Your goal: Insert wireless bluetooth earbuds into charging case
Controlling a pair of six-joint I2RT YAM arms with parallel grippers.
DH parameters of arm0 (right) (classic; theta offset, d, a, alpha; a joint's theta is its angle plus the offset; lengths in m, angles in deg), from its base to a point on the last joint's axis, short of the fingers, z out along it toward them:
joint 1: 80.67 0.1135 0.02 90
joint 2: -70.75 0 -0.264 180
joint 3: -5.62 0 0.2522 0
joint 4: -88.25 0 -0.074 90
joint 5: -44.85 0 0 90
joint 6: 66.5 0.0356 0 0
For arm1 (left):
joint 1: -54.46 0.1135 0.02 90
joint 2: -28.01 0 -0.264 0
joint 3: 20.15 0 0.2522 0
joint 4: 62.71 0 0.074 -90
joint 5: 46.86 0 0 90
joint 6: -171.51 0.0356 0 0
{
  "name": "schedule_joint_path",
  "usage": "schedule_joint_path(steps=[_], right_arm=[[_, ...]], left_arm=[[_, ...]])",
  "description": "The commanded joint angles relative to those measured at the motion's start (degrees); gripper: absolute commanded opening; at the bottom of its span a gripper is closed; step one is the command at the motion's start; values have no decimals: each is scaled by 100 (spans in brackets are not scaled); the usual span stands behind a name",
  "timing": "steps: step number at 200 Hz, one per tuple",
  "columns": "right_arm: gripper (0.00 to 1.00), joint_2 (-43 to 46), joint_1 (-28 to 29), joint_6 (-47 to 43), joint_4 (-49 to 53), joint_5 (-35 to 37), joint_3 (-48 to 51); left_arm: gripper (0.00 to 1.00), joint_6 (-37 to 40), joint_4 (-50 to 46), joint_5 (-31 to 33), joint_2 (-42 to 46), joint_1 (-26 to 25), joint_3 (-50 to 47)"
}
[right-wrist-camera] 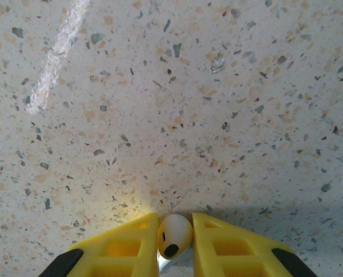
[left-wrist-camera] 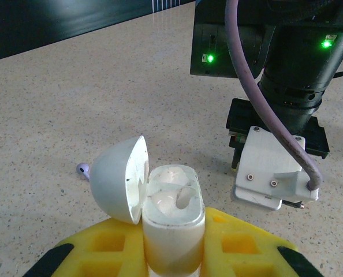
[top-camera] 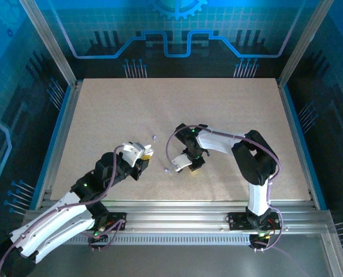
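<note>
Right claw: yellow fingers closed narrow on a small white glossy plastic earbud, dark-marked end showing, low over the pale speckled tabletop.
Left claw: clamped around a white rounded plastic charging case, held upright, domed lid swung open to the side.
Case wells: white on white; cannot tell whether either is filled.
Loose bud: pale lavender stemmed plastic earbud lying on the table past the lid, apart from both claws.
Step in hand: probably bringing the gripped white bud over to the open case.
Doing it well: lift first, come in from above on the side away from the lid, match the bud's tilt to the well, let go only once seated.
Edges: open lid likely to snag a sideways approach; rim narrow.
Open room: bare tabletop between the claws and beyond, table edges well away.
</note>
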Motion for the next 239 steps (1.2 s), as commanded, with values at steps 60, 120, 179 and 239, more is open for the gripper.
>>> schedule_joint_path(steps=[60,120,179,239], right_arm=[[17,967,-249,780,-336,-376,251],[18,2102,-358,1511,-978,-949,689],[17,2703,-565,2159,-1571,-1736,1054],[17,3200,-860,3106,-2469,-2629,1544]], left_arm=[[20,32,693,-266,-743,28,127],[20,302,2476,-873,-2200,20,-123],[19,340,4036,-1420,-3825,21,83],[20,109,4789,-1777,-4420,21,245]])
